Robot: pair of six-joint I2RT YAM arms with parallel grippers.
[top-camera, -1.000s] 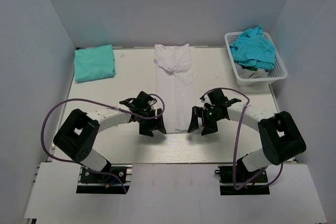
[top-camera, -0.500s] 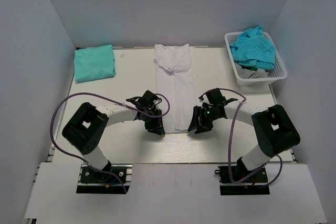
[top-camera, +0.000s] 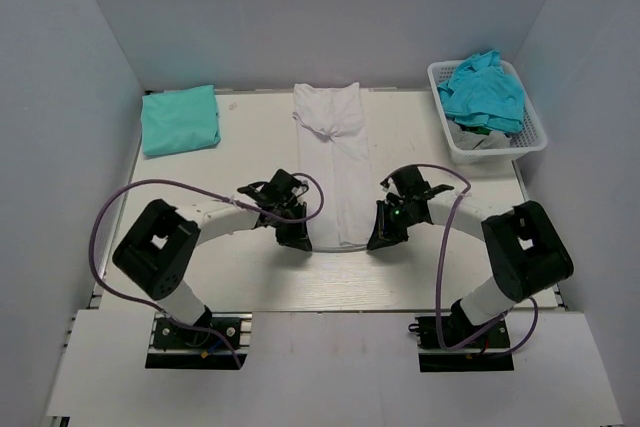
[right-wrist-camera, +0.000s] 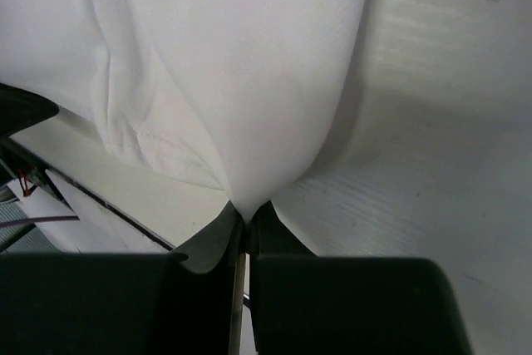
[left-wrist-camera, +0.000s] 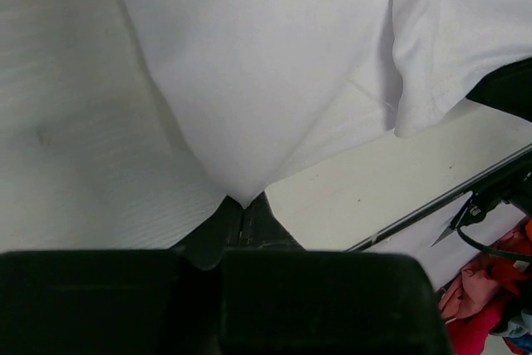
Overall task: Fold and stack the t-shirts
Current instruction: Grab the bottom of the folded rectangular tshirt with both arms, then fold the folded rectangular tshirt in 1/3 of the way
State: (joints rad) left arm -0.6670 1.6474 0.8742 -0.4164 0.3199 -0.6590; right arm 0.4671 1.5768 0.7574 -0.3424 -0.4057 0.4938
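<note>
**White shirt pinched at both near corners, lying lengthwise down the middle of the bench**

The white t-shirt [top-camera: 333,162] lies on the bench [top-camera: 250,147] as a long narrow strip. Its long axis runs straight from the near side to the far side, about midway between the two arms. The wider, creased end points to the far edge. The narrow end points back toward the arm bases.

The left pincer [top-camera: 295,237] is clamped on the near left corner of that strip. In the left wrist view its jaws are pressed together at [left-wrist-camera: 243,209], with a peak of white cloth [left-wrist-camera: 266,64] drawn into them. The right pincer [top-camera: 378,237] is likewise closed on the near right corner. The right wrist view shows the cloth [right-wrist-camera: 224,64] gathered to a point between the tight jaws at [right-wrist-camera: 247,215]. A stitched hem shows in both wrist views. Between the two pincers the near edge of the shirt hangs in a shallow curve.

A folded turquoise t-shirt [top-camera: 180,119] lies flat at the far left corner of the bench, well apart from the white one. At the far right stands a white lattice basket [top-camera: 490,152] holding a crumpled heap of turquoise shirts [top-camera: 485,92].
</note>
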